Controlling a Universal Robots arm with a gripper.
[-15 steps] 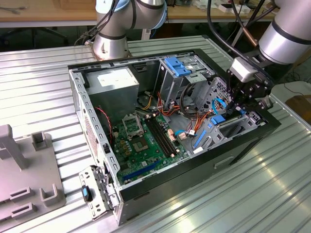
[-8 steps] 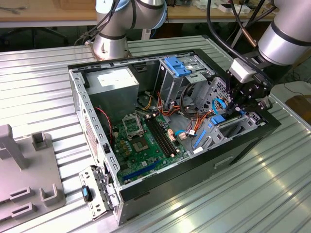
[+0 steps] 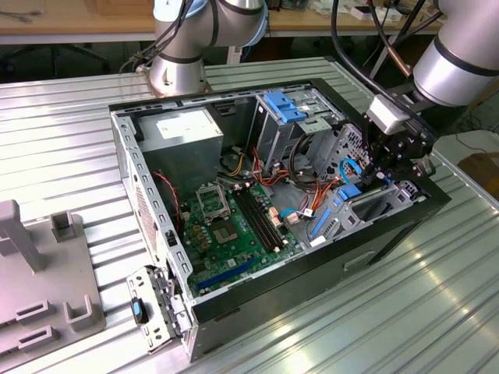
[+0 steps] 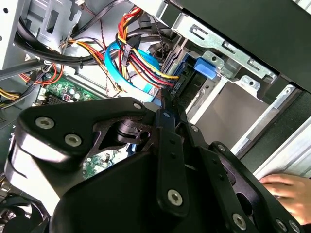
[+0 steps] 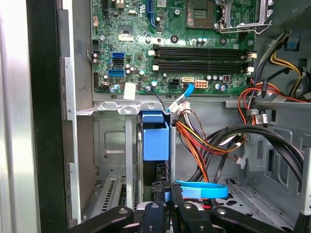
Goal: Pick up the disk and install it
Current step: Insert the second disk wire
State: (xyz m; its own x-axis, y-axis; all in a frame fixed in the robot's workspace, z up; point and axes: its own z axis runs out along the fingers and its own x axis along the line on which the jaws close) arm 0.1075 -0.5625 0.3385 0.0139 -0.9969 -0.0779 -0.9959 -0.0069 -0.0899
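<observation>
I am working over a ribbed metal table (image 3: 62,132) – on it lies an open black computer case (image 3: 327,257), its inside turned up towards me. My arm (image 3: 460,54) reaches in from the exterior view's right. A second arm's base (image 3: 183,47) stands behind the case, and a grey plastic fixture (image 3: 39,273) sits on the table at the exterior view's left, well apart from the case.

Inside, the green motherboard (image 3: 234,234) covers the floor of the case, with the grey power supply (image 3: 183,132) beside it in the far corner. Nearer me is the bare metal drive bay (image 5: 109,141), against the case wall on the exterior view's right.

The disk (image 5: 155,141) stands on edge in that bay; in the first wrist view its bright blue carrier faces me, with the dark body just below it. In the exterior view its blue (image 3: 348,191) shows just beside my hand.

My gripper (image 5: 168,194) hangs directly over the disk, at about the level of the case's open top. The black fingers (image 5: 176,196) are pressed almost together – a thin dark edge sits pinched between the tips, with the blue carrier beside them in both wrist views.

A bundle of red, orange and yellow wires (image 5: 199,141) runs just beside the bay, and a flat pale-blue cable (image 5: 201,189) lies near my fingertips.

A person's hand (image 4: 286,191) rests outside the case wall in the second wrist view.
</observation>
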